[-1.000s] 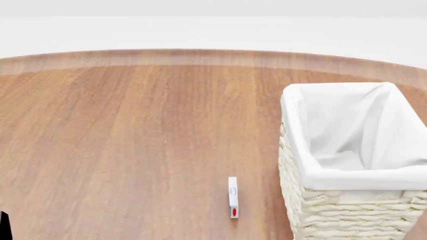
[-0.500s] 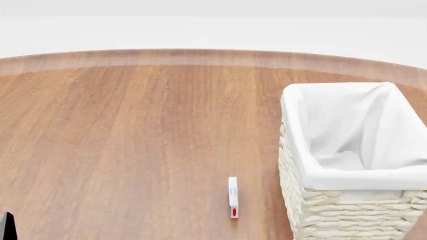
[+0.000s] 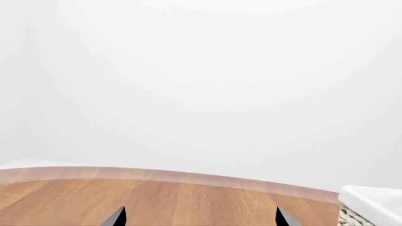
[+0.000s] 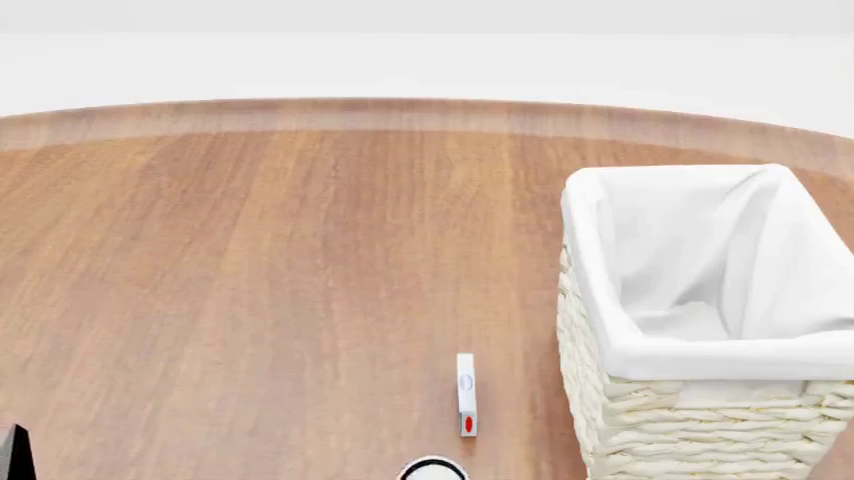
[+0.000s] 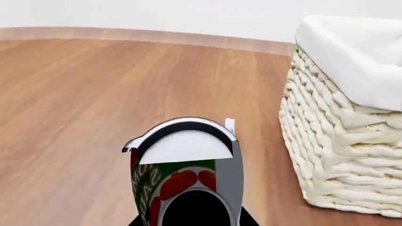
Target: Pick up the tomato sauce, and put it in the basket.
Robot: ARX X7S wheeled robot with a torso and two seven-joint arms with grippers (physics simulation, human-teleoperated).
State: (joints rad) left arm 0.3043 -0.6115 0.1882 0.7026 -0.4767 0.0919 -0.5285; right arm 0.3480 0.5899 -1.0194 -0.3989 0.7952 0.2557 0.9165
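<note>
The tomato sauce [image 5: 182,183], a tin with a silver top and a red and green label, fills the near part of the right wrist view, held off the table. My right gripper [image 5: 191,222] is shut on it; its fingers are mostly hidden behind the can. The can's rim just shows at the bottom edge of the head view [image 4: 433,470]. The basket [image 4: 627,300], cream wicker with a white liner, stands at the right, and shows in the right wrist view [image 5: 339,155] to one side of the can. My left gripper [image 3: 199,220] is open and empty; only a tip [image 4: 14,455] shows in the head view.
A thin white box with a red dot [image 4: 466,394] lies on the wooden table [image 4: 267,280] left of the basket; it peeks over the can in the right wrist view [image 5: 230,125]. The table's far edge curves along the back. The basket's corner shows in the left wrist view [image 3: 370,200].
The can's rim has risen into the bottom edge of the head view. The left gripper tip came up slightly a second ago, then held still.
</note>
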